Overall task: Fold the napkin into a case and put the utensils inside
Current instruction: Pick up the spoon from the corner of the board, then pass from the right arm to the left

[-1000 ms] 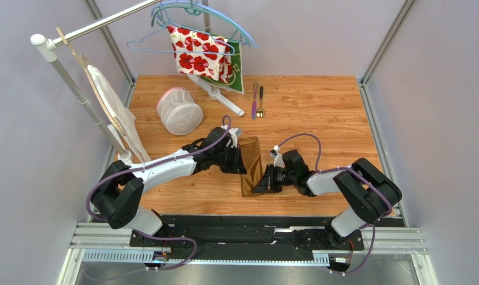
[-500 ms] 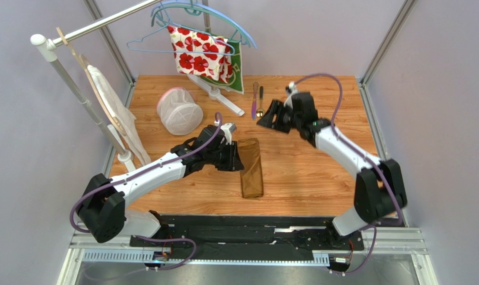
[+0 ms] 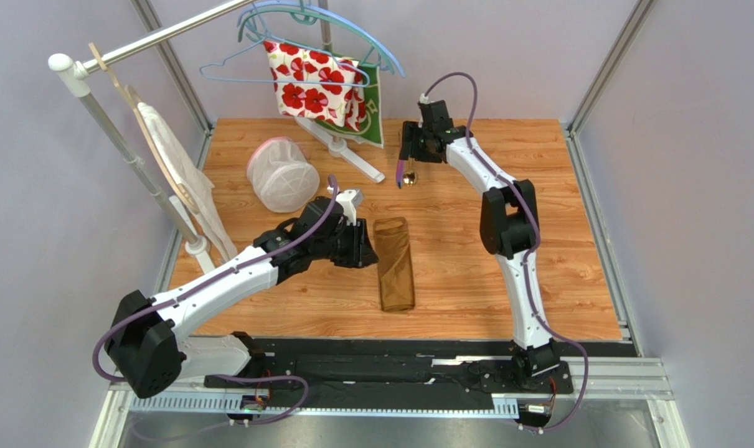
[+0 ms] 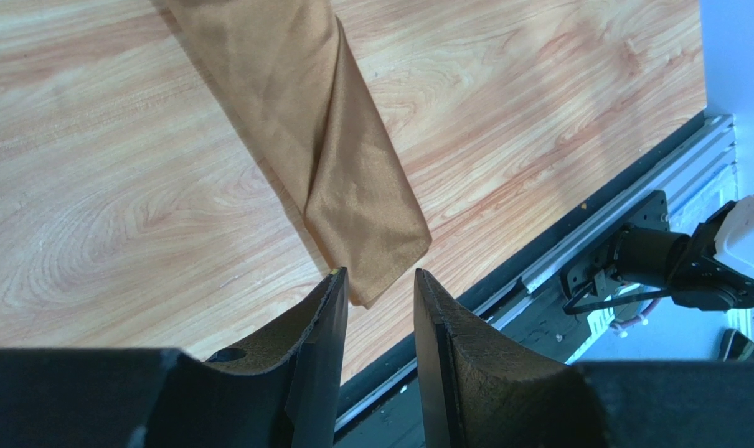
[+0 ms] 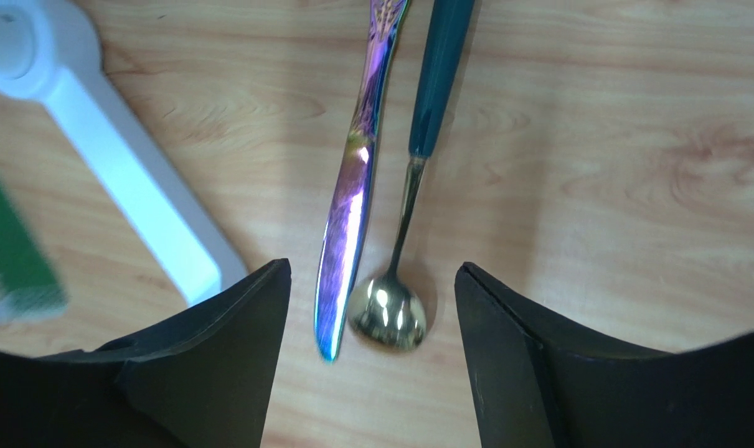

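A: Where do things stand?

B: The napkin is already folded into a case (image 3: 395, 264), which lies mid-table with its long side running near to far. The knife (image 5: 354, 187) and spoon (image 5: 429, 117) lie side by side at the far edge, well apart from the case. The step in hand looks like picking up the utensils.

A: And the grippers?

B: The right gripper (image 5: 369, 285) hangs over the pair with its jaws spread wide, one finger on each side, gripping nothing. The left gripper (image 4: 379, 280) sits just beside the case, and its jaws are parted with nothing between them.

A: How should the pick go?

B: Probably straight down, then closing across both pieces at once. They are thin and lie flat on the table (image 3: 455, 271), so the fingertips likely need to reach the wood or they will ride over them. The stand foot (image 5: 118, 159) lies near one finger and could get bumped.

A: What does each view add?

B: Only the top view shows how far the utensils are from the case, though the right gripper covers most of them there. The right wrist view shows the spoon's gold bowl and that neither finger touches anything. The left wrist view shows the case's overlapped fold. Which end is open cannot be told.
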You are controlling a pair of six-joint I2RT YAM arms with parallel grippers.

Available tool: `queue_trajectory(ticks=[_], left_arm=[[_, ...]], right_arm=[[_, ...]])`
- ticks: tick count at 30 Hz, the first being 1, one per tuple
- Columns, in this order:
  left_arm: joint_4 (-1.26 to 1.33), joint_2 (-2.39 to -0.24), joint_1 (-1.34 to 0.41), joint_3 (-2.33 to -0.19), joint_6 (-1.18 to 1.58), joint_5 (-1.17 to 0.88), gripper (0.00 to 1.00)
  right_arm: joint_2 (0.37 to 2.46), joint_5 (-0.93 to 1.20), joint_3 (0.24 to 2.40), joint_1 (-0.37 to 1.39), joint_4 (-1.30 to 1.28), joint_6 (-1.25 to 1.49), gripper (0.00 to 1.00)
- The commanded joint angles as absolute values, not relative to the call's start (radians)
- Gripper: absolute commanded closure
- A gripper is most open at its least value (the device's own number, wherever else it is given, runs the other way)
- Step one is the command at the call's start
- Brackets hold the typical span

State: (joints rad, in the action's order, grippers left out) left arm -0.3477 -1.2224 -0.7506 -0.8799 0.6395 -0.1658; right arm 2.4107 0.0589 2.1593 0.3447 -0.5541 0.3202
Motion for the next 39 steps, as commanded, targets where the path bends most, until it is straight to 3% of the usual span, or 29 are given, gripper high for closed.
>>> queue_trajectory(ticks=[1,7,12,18,23,27,32,35,39], left_arm=[[-0.328,-1.206,-0.75,-0.856,0.623,-0.164,0.59],[-0.322,-1.2,-0.75,-0.857,0.627,-0.149,0.6],[-0.337,-1.197,-0.75,-0.877,0.627,-0.155,0.61],[-0.374,-1.201,-0.75,-0.919,0.617,-0.158,0.61],[-0.328,-1.255,-0.718,-0.975,0.66,-0.317,0.59],[-0.232,-1.363,-0.641,-1.034,0.712,-0.51,0.47],[-0.285,-1.445,-0.592,-1.21,0.646,-0.603,0.46],[-0.385,-1.442,-0.595,-1.293,0.508,-0.542,0.48],[-0.405,-1.37,-0.606,-1.267,0.321,-0.538,0.49]], right_arm=[[2.541,0.002,2.403,0.351,-0.632,0.261,0.32],[2.672,-0.087,2.487,0.376,-0.782,0.281,0.46],[2.729,-0.11,2.494,0.38,-0.948,0.299,0.72],[2.534,-0.108,2.168,0.347,-0.77,0.301,1.0],[2.39,0.09,2.146,0.279,-0.68,0.238,1.0],[2.186,0.228,1.853,0.259,-0.557,0.209,1.0],[1.901,0.417,1.478,0.255,-0.463,0.291,1.0],[1.729,0.631,1.231,0.261,-0.397,0.409,1.0],[1.557,0.865,0.987,0.281,-0.345,0.512,1.0]])
